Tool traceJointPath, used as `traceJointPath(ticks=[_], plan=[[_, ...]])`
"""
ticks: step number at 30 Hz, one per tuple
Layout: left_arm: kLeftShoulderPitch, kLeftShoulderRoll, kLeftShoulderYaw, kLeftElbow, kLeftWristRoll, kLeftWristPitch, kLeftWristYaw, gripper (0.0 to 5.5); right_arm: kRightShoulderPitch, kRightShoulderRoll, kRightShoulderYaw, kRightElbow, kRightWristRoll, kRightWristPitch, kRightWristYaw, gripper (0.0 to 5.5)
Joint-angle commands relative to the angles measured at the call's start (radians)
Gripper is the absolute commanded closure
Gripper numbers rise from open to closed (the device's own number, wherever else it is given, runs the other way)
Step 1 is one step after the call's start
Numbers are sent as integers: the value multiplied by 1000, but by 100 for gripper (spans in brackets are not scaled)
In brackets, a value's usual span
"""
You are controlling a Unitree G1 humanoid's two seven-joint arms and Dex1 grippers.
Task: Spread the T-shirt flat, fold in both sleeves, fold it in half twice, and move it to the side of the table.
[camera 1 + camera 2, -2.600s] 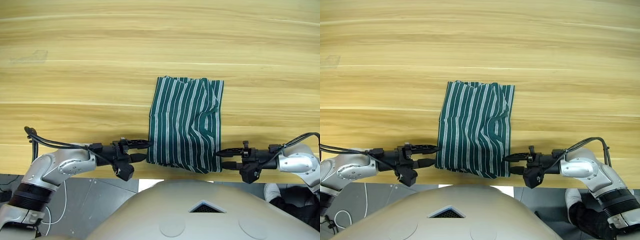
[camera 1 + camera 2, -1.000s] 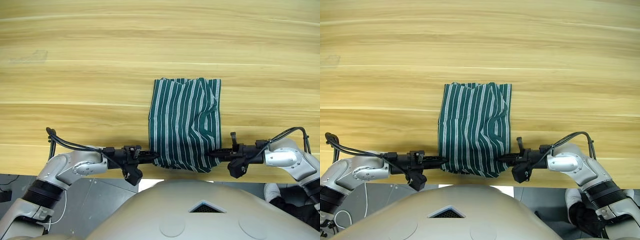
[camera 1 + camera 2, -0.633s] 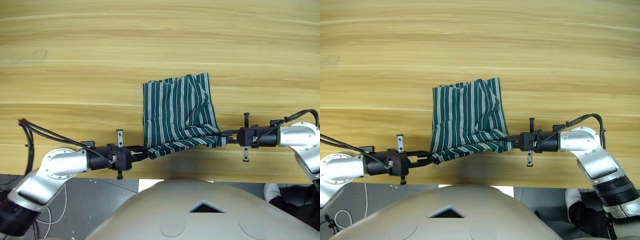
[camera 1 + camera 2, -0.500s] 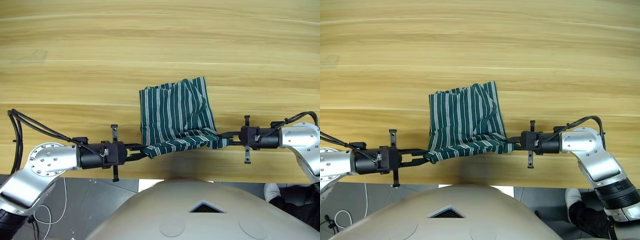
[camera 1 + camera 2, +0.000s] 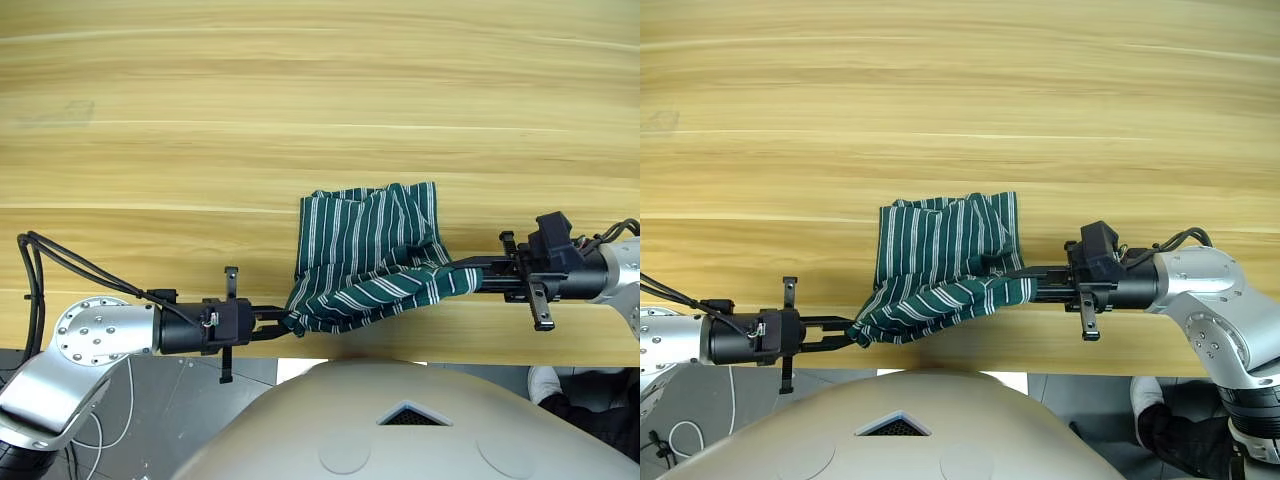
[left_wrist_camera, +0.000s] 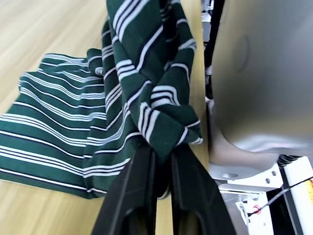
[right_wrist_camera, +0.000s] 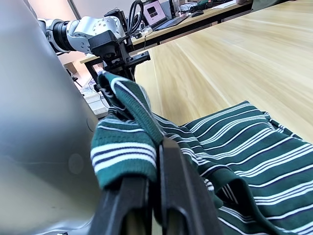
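Observation:
The T-shirt [image 5: 368, 230], dark green with white stripes, is folded into a narrow rectangle near the table's front edge. Its far part rests on the wood. Its near hem [image 5: 940, 300] is raised and stretched between both grippers. My left gripper [image 5: 283, 325] is shut on the near left corner [image 6: 168, 128], above the table, just behind its front edge. My right gripper [image 5: 470, 278] is shut on the near right corner [image 7: 124, 147], above the table. The cloth bunches around each pair of fingers and sags between them.
The wooden table [image 5: 200, 100] stretches wide and bare to the left, the right and beyond the shirt. Its front edge [image 5: 150, 350] runs right under both arms. A far desk with a laptop [image 7: 161, 14] stands behind in the right wrist view.
Both grippers, open beside the near corners earlier, have shut on them and lifted the hem. In the last half second the shirt has shifted right, the right gripper moving right and its wrist turning.

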Motion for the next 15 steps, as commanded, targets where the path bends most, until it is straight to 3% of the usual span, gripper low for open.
traceJointPath(ticks=[1, 9, 15], plan=[[93, 22, 96, -67, -44, 40, -71, 526, 27, 5, -7, -18, -84, -15, 7, 548], [99, -38, 220, -132, -199, 142, -113, 526, 71, 32, 12, -9, -218, -65, 29, 548], [84, -72, 140, -84, -3, 98, -117, 526, 86, 52, -18, -26, -169, -32, 31, 548]])
